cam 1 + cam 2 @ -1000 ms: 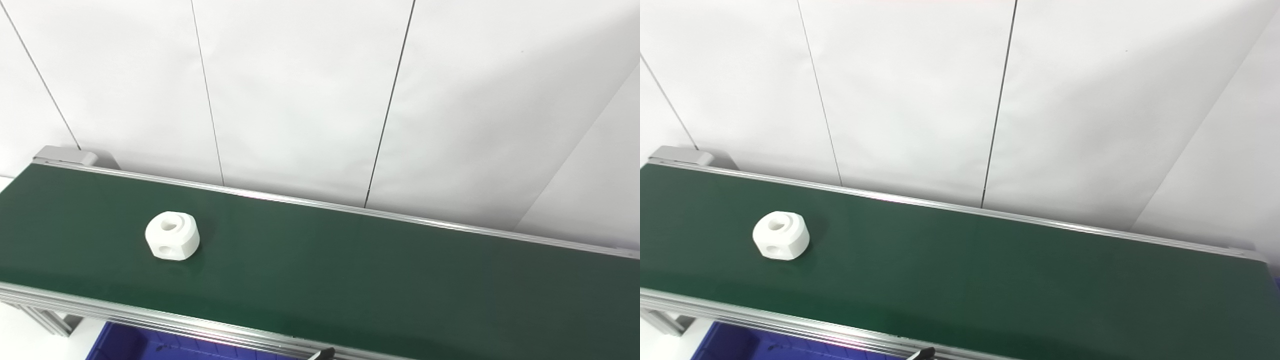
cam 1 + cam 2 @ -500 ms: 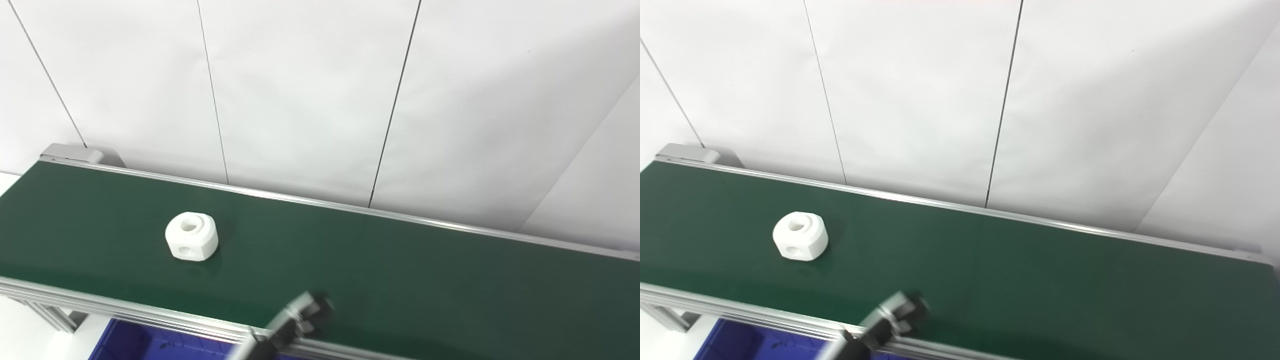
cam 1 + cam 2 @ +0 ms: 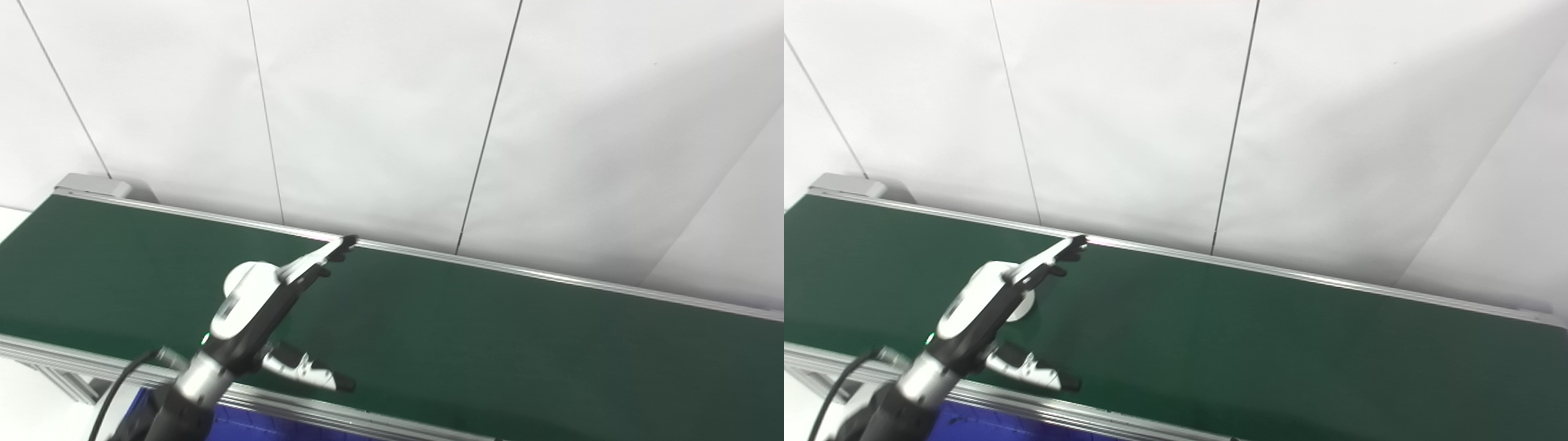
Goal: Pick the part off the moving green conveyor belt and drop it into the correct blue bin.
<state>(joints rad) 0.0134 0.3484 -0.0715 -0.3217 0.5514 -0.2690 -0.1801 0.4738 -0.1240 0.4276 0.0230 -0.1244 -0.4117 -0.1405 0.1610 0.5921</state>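
The white part (image 3: 1024,304), a rounded block with holes, lies on the left half of the green conveyor belt (image 3: 490,331). My left hand (image 3: 263,306) is above it and hides most of it; only slivers of the part show beside the hand. The hand is open, with its fingers (image 3: 318,260) stretched toward the far rail and the thumb (image 3: 306,372) spread toward the near rail. I cannot tell whether it touches the part. My right hand is not in view.
A blue bin (image 3: 986,422) shows partly under the belt's near rail at the bottom left. Aluminium rails (image 3: 551,278) run along both belt edges. A white panelled wall (image 3: 392,122) stands behind the belt.
My left hand has come up from the bottom edge and reached over the belt onto the part's place. The part has travelled to the right. The camera has shifted slightly.
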